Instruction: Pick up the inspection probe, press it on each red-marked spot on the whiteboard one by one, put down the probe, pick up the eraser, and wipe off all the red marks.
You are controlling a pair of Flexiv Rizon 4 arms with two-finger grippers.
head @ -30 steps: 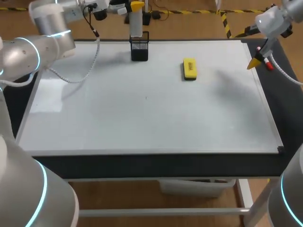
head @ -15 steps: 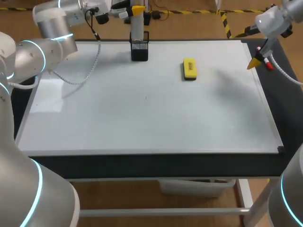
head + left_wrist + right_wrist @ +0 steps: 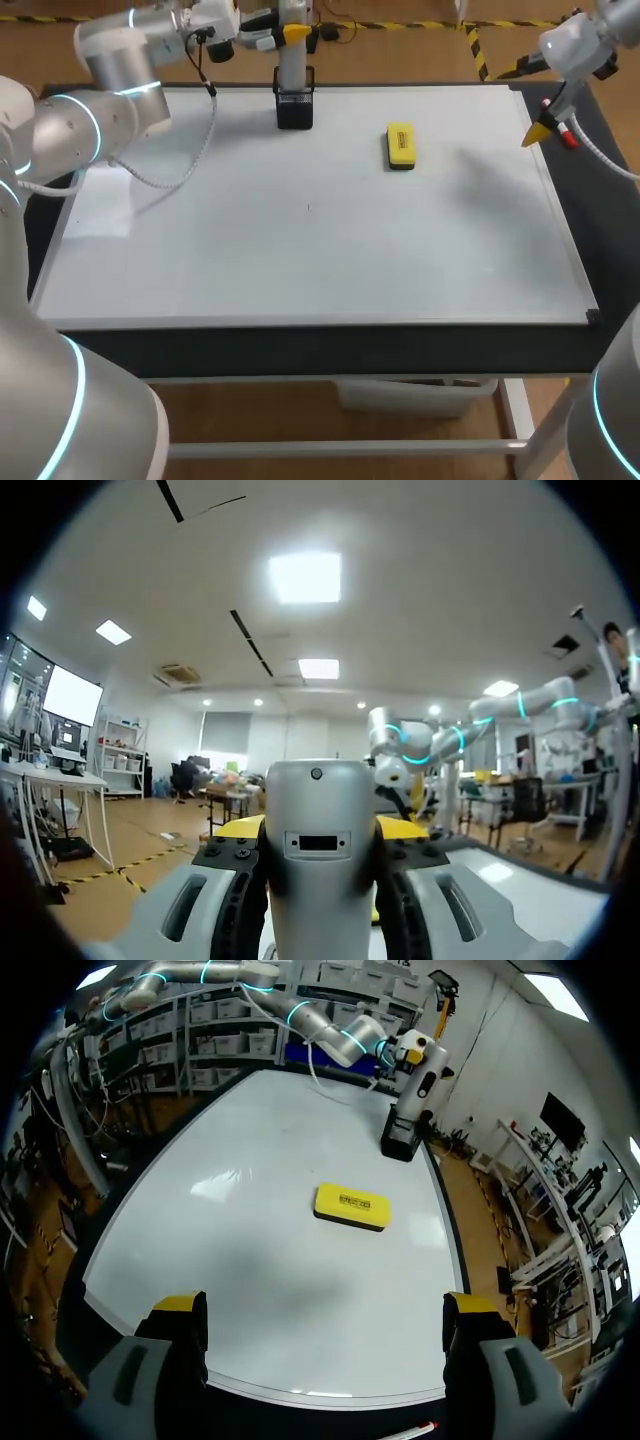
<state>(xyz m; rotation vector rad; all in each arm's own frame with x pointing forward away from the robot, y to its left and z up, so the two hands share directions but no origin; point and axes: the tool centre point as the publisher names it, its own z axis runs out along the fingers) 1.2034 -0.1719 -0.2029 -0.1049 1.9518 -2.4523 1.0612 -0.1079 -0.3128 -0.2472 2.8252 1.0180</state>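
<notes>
The inspection probe (image 3: 292, 62), a grey cylinder, stands upright at the far edge of the whiteboard (image 3: 300, 250). Its lower end meets the mouth of a black mesh holder (image 3: 295, 110); how far it reaches inside cannot be told. The left gripper (image 3: 290, 33) comes in from the side and has the probe clamped between its yellow-tipped fingers. In the left wrist view the probe (image 3: 320, 870) fills the gap between the two finger bodies, with the yellow tips (image 3: 238, 828) showing just behind it on both sides.

The yellow eraser (image 3: 400, 146) lies flat on the board, well apart from the holder and towards the right arm's side. In the right wrist view it (image 3: 351, 1206) lies ahead of the right gripper (image 3: 325, 1330), with the holder (image 3: 398, 1140) and the probe (image 3: 418, 1078) farther on.

The right gripper (image 3: 540, 132) hangs over the board's far right edge. Its fingers (image 3: 180, 1312) stand wide apart with the board (image 3: 250, 1260), the dark table edge and a red-capped marker beneath them.
</notes>
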